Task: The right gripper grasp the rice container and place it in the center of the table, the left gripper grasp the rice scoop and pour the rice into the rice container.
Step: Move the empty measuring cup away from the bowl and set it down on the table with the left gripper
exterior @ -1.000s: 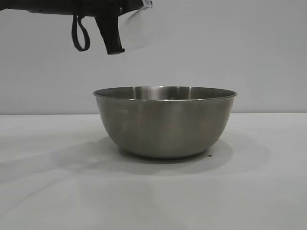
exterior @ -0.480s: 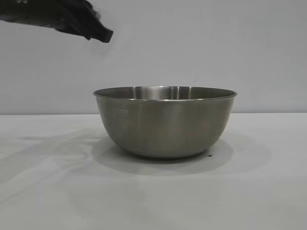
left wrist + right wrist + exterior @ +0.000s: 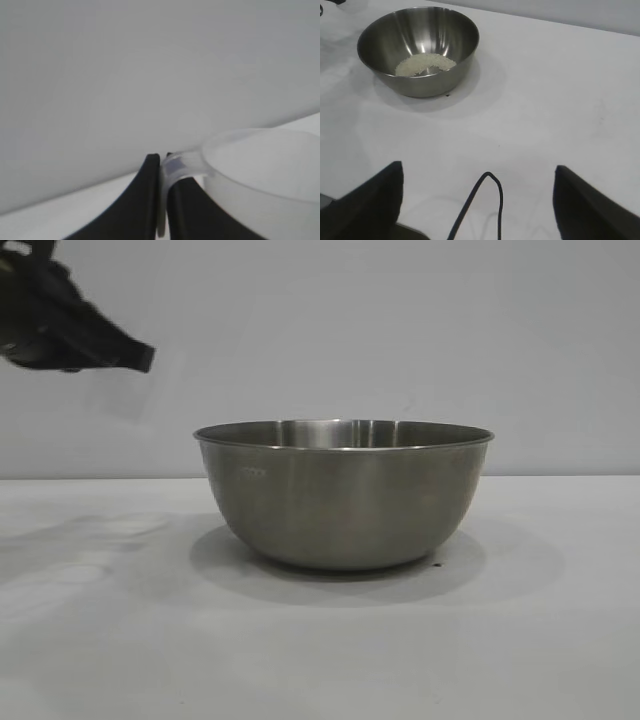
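Exterior view: left gripper [image 3: 140, 358] has drawn away from above the rice container [image 3: 343, 495], fingers clamped on the rice scoop [image 3: 260, 175] handle; rice [image 3: 425, 64] lies in container mid-bench [image 3: 560, 640], so pour looks done; right gripper [image 3: 477, 200] wide, empty.

We see the steel bowl [image 3: 343, 495] upright on the white table [image 3: 320, 640], a crescent of rice [image 3: 425, 64] in its bottom. The translucent scoop [image 3: 260, 175] sits level, its handle pinched.

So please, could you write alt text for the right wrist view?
A large round stainless-steel bowl stands on a plain white table with a small heap of white rice at its bottom. Nearer the camera, the right pincer is open and apart from the bowl.
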{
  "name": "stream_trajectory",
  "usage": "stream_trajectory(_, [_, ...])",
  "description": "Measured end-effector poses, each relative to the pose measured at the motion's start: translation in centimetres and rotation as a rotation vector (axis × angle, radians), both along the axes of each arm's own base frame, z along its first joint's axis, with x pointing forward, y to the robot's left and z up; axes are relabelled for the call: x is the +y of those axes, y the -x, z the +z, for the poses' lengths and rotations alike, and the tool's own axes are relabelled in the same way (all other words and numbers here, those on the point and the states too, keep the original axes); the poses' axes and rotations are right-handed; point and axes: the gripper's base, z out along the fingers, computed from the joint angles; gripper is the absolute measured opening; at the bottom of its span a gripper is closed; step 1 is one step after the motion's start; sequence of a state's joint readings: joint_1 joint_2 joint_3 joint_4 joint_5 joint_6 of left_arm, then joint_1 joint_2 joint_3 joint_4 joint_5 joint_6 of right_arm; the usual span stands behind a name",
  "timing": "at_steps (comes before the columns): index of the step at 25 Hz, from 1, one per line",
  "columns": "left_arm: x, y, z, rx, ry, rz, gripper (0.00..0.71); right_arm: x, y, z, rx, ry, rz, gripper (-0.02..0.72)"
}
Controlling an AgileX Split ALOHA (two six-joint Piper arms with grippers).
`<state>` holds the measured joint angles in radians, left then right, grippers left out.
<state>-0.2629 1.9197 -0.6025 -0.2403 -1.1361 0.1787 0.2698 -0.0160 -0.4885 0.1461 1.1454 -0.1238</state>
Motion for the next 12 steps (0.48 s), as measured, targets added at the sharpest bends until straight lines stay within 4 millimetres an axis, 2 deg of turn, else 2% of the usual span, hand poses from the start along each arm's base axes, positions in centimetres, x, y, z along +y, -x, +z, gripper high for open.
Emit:
stream_trajectory(5, [-0.5, 0.0, -0.6, 0.015, 0.002, -0.081, 0.000, 0.0, 0.0, 0.0, 0.000, 0.000, 0.000, 0.570])
stream_trajectory(12, [-0.9, 0.2, -4.1, 0.120, -0.017, -0.127, 0.000, 0.0, 0.0, 0.0, 0.000, 0.000, 0.000, 0.570])
